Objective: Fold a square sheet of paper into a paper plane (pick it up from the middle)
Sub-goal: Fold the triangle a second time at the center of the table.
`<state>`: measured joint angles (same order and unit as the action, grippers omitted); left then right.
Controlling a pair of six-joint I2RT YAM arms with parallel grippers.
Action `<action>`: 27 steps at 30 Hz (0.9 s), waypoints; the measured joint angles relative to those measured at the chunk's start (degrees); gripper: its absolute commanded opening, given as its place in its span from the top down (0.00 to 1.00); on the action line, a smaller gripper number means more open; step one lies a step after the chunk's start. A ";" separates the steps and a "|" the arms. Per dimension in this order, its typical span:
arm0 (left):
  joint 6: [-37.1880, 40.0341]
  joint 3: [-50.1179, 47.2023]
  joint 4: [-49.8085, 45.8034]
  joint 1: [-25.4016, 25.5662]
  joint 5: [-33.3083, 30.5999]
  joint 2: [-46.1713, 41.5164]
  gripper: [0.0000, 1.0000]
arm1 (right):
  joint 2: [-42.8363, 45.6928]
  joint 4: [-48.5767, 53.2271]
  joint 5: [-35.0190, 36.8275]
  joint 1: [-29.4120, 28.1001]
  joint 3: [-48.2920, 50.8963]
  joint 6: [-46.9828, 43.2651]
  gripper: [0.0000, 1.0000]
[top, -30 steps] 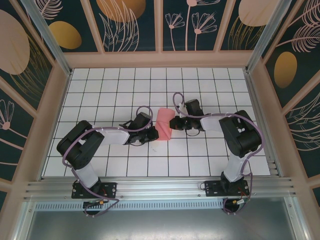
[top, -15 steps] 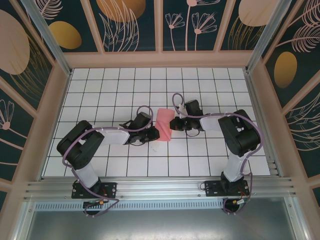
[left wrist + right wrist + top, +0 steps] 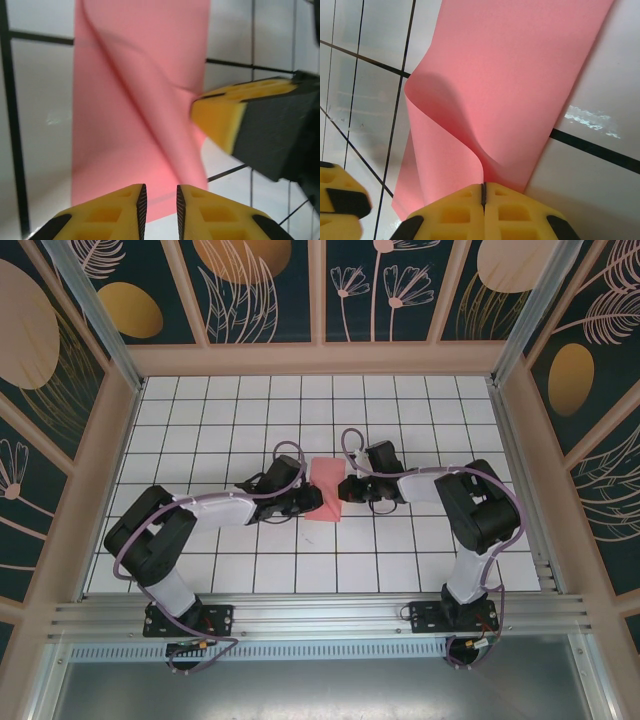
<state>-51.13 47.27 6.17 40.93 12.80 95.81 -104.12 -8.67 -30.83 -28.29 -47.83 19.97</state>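
**Thin salmon-pink paper sheet (image 3: 324,490), one edge pinched**

The right tool (image 3: 483,192) is clamped tight on the sheet's right edge, where a fold curls up. The left tool (image 3: 159,192) stands narrowly parted at the left edge. The white gridded desk (image 3: 400,570) offers open tiles all round.

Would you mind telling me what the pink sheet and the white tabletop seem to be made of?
The square sheet of paper: thin matte paper, judging by its soft curl and crease. The tabletop: probably glossy laminate or tile with black grid lines, since it shows bright reflections.
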 measured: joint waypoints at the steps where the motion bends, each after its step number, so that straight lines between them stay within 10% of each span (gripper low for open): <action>1: -0.07 0.66 0.00 0.00 0.00 0.00 0.76 | 0.00 0.00 0.00 0.00 0.00 -0.02 1.00; 27: -2.58 1.46 1.49 0.00 0.04 4.50 0.86 | -1.40 0.85 0.39 -0.22 -1.86 -0.17 1.00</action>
<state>-53.71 48.73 7.66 40.93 12.84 100.31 -105.51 -7.81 -30.44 -28.51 -49.69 19.79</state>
